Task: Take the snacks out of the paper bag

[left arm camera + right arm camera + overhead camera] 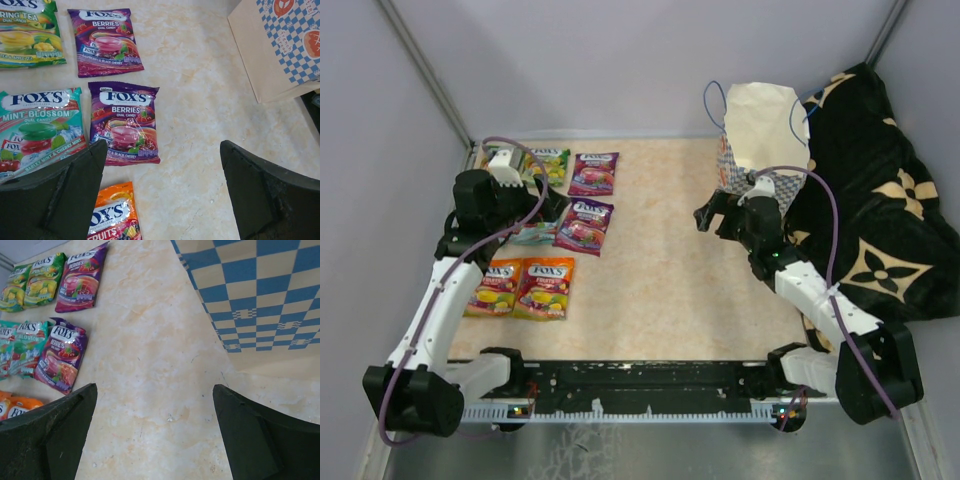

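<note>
Several FOX'S pouches lie flat on the left of the table: green (548,163), two purple (594,173) (584,226), teal (533,235) and two orange-red (495,287) (545,288). The paper bag (760,135) stands at the back right, with its checkered band low down and its blue handles up. My left gripper (552,207) is open and empty above the pouches; in the left wrist view (164,145) the purple pouch (125,122) and an orange one (112,215) lie by its left finger. My right gripper (713,213) is open and empty over bare table just left of the bag (265,295).
A black cloth with tan flowers (880,210) is heaped at the right, behind and beside the bag. Grey walls close in the back and both sides. The marbled tabletop (670,260) lies between the pouches and the bag.
</note>
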{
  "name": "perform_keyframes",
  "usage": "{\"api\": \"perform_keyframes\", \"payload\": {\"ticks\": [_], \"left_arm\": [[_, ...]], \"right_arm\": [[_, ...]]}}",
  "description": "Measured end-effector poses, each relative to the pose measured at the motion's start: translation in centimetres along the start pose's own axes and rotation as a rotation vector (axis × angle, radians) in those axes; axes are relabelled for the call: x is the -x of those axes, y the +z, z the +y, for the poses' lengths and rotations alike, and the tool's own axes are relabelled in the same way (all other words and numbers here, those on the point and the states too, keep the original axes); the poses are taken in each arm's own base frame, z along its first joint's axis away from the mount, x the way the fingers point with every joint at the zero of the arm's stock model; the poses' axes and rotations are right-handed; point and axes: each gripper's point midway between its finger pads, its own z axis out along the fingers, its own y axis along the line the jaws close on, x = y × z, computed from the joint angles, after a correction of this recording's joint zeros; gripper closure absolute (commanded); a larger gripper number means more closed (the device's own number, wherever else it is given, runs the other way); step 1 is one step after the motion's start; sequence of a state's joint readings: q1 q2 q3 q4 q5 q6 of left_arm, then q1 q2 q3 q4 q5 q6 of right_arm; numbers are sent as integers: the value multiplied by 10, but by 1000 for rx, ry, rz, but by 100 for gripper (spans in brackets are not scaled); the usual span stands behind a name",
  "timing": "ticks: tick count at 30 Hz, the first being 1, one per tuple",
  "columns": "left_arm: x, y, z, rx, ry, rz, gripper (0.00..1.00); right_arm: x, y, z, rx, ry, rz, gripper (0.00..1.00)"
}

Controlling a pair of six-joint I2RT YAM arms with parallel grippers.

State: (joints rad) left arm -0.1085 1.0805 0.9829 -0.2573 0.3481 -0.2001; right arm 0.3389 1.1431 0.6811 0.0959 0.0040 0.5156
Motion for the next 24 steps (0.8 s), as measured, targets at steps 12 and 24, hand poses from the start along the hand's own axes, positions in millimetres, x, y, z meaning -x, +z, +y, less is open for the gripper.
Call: {"api": "perform_keyframes", "payload": {"ticks": [12,24], "left_arm": [[1,-3,9,47,38,-16,0],[-1,-2,15,76,45,-19,1]], "right_arm": [[0,0,-11,-46,-26,-4,1],[3,-1,-24,-89,-16,-8,1]]}}
